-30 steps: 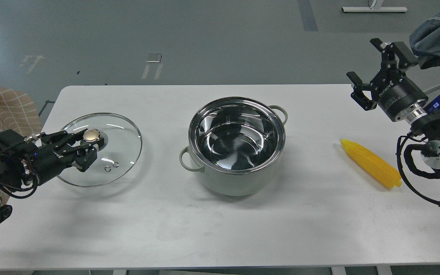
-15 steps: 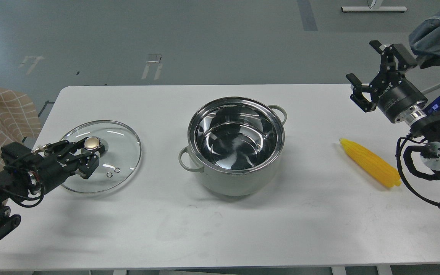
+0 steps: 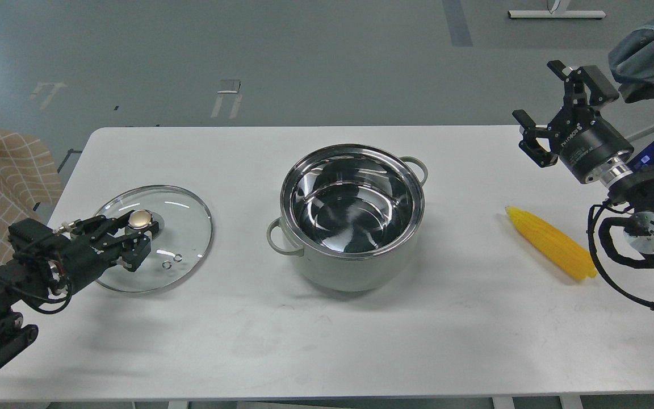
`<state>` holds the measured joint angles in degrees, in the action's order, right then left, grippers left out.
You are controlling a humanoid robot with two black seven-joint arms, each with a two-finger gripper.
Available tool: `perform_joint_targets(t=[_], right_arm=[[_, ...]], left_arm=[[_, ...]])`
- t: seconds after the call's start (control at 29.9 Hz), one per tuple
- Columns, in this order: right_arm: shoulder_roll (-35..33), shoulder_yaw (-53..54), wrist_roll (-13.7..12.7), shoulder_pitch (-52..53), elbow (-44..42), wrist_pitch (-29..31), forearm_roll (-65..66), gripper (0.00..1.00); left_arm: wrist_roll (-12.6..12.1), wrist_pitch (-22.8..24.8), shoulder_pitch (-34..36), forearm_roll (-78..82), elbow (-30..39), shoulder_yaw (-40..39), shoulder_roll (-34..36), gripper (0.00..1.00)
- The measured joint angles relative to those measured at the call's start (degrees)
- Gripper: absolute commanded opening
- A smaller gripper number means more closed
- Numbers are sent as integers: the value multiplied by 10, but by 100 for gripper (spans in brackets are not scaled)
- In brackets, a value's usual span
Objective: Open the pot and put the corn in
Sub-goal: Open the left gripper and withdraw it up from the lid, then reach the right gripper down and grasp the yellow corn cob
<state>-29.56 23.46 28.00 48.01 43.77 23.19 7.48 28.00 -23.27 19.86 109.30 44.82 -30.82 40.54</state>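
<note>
Steel interior of the uncovered pot point(image 3: 352, 217) is seen bare at the centre of the white table point(image 3: 327, 341). The corn point(image 3: 552, 242) is laid well right of it, below the spread right gripper point(image 3: 554, 102). The glass lid point(image 3: 156, 237) is gripped by its gold knob point(image 3: 140, 218) in the left gripper point(image 3: 137, 230).

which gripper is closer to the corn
The right gripper, raised with jaws open beyond the corn at the table's right end. The left gripper is far off at the lid, across the pot.
</note>
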Motion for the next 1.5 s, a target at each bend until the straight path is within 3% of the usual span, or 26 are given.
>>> perform_joint_targets(t=[0.1, 0.2, 0.47, 0.6, 0.74, 0.87, 1.04, 1.17, 1.34, 1.5], right_arm=[[-1, 0, 0, -1, 0, 0, 0, 100], [-1, 0, 0, -3, 0, 0, 0, 100], [-4, 0, 0, -5, 1, 0, 0, 100], [-5, 0, 0, -6, 1, 0, 0, 100], [-16, 0, 0, 4, 1, -4, 28, 100], [-40, -13, 0, 43, 2, -40, 138, 100], [-102, -75, 0, 122, 44, -56, 266, 100], [-158, -194, 0, 207, 83, -56, 367, 100], [-196, -317, 0, 280, 107, -58, 545, 100], [-208, -369, 0, 289, 102, -62, 715, 100]], left_arm=[[0, 0, 0, 0, -3, 6, -2, 82], [0, 0, 1, -1, -3, 7, -2, 93], [0, -1, 21, -48, 20, -2, 21, 96], [0, 10, 44, -130, 93, -4, 88, 96], [0, 69, 77, -251, 174, -6, 146, 96], [0, 128, 123, -401, 228, -13, 168, 97], [0, 252, 212, -611, 240, -33, 153, 97], [0, 332, 252, -767, 231, -57, 108, 97], [0, 359, 256, -842, 229, -99, 50, 97], [-1, 362, 250, -846, 233, -104, 26, 97]])
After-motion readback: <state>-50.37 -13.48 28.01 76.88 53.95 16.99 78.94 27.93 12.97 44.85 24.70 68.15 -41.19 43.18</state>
